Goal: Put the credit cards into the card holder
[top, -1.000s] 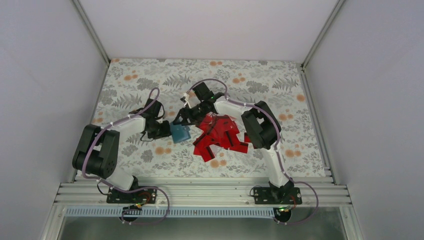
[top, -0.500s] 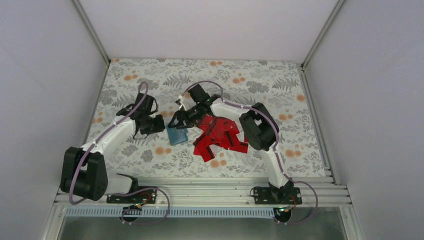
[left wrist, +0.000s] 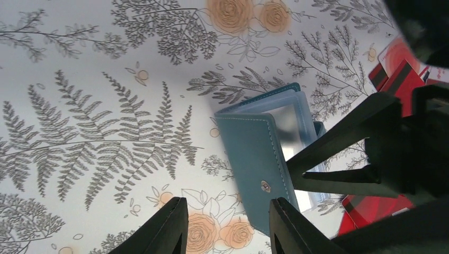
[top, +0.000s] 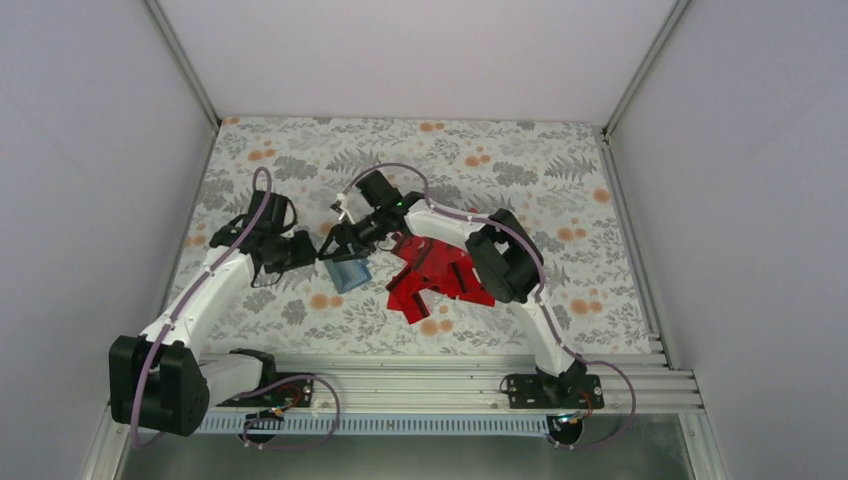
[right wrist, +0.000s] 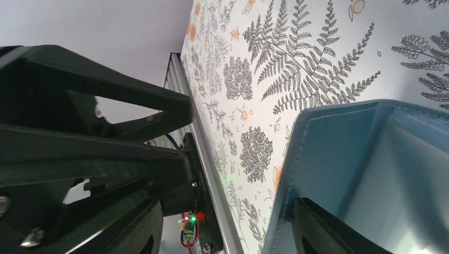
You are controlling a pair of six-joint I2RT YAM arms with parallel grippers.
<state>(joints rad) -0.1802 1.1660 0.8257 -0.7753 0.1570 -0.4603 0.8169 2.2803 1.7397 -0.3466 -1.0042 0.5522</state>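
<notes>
The teal card holder [top: 349,274] lies on the floral table, its cover lifted partly open and clear sleeves showing in the left wrist view [left wrist: 254,153]. My right gripper [top: 334,247] is open, right over the holder; one finger [right wrist: 339,233] rests inside against the raised cover [right wrist: 328,153]. My left gripper [top: 304,250] is open and empty just left of the holder, its tips [left wrist: 227,225] apart from it. The red credit cards [top: 440,280] lie in a loose overlapping pile right of the holder, and their edges show in the left wrist view [left wrist: 396,66].
The floral mat [top: 560,200] spreads behind and to the right of the pile. White walls and metal frame rails [top: 400,385] close in the table. The left arm's black body [right wrist: 79,137] shows close on the left of the right wrist view.
The left arm has pulled back to the left, away from the holder. The right gripper has moved left, and the holder has shifted slightly left with it.
</notes>
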